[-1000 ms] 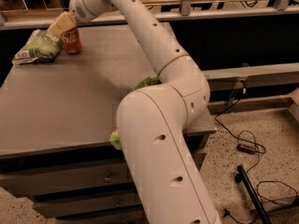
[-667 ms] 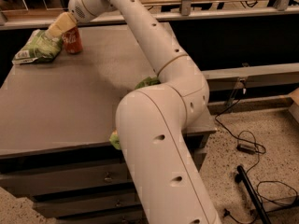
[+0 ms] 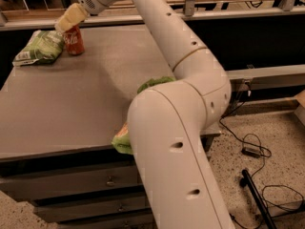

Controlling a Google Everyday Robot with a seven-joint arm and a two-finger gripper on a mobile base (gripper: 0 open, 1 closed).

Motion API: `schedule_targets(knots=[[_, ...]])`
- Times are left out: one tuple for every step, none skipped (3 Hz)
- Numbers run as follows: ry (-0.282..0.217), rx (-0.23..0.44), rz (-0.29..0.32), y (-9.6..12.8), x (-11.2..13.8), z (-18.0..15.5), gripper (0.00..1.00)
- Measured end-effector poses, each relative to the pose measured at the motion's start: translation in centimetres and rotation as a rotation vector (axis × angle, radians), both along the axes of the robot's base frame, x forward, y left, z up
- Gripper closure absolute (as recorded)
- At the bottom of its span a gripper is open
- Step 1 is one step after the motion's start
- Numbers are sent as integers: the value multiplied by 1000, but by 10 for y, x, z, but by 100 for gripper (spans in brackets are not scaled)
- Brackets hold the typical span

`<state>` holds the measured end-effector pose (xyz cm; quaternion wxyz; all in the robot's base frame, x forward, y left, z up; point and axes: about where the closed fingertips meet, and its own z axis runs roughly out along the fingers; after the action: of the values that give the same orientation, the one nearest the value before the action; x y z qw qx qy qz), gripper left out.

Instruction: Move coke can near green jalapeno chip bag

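Note:
The coke can (image 3: 74, 41), red with white script, stands upright at the far left of the table. The green jalapeno chip bag (image 3: 40, 47), pale green and flattish, lies right beside the can on its left, touching it or nearly so. My gripper (image 3: 67, 20) hangs just above and a little left of the can's top, at the end of my white arm (image 3: 162, 37) that reaches across the table. I cannot tell whether the gripper touches the can.
A larger bright green bag (image 3: 151, 84) lies near the table's front right, mostly hidden behind my arm; its lower edge (image 3: 121, 140) shows at the front. The grey table (image 3: 71, 104) has drawers below. Cables (image 3: 252, 151) lie on the floor at right.
My gripper has risen slightly and shifted a little right above the can. The can and the chip bag have stayed in place.

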<state>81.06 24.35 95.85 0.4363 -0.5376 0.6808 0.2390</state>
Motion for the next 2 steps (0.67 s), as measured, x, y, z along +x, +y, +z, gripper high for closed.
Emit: schedule_targets(knots=[[0, -72, -78, -45, -8, 21, 0], [15, -89, -127, -89, -21, 29, 0]])
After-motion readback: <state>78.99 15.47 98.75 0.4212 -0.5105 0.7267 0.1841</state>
